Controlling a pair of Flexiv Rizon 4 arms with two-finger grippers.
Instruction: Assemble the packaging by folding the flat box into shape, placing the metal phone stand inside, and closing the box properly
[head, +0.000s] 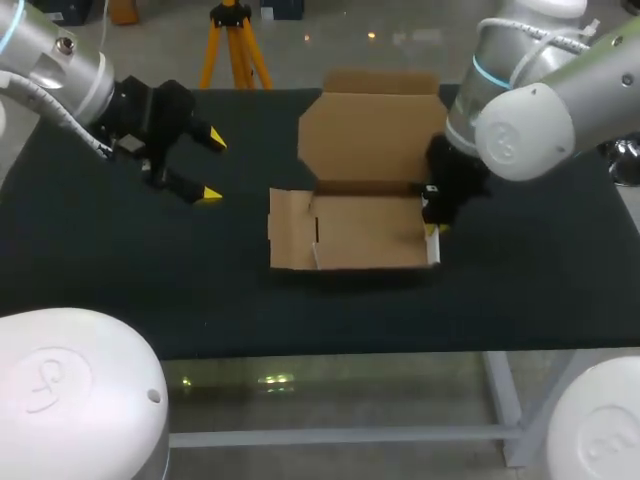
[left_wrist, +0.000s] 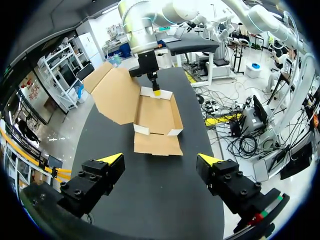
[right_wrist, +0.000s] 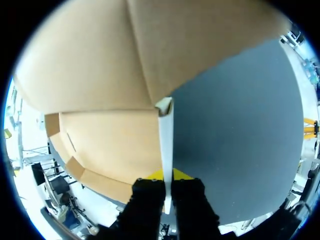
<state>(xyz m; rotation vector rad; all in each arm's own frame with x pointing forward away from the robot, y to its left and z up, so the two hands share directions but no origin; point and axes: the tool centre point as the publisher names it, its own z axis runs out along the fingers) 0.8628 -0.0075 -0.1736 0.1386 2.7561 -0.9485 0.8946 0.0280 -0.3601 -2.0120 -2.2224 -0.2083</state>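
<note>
The brown cardboard box (head: 365, 235) lies half folded in the middle of the black table. Its lid (head: 370, 130) stands up at the back, and its left flap (head: 290, 240) sticks out over the mat. My right gripper (head: 432, 226) is shut on the box's raised right side wall (right_wrist: 166, 135), a thin white-edged panel between its fingers (right_wrist: 167, 176). My left gripper (head: 210, 165) hangs open to the left of the box, well apart from it. From its wrist the box (left_wrist: 155, 117) lies ahead of the open gripper (left_wrist: 160, 160). No phone stand is in view.
The black mat (head: 120, 270) spreads bare to the left of and in front of the box. The table's front edge (head: 330, 352) runs just below it. My right arm (left_wrist: 145, 30) comes down at the box's right end.
</note>
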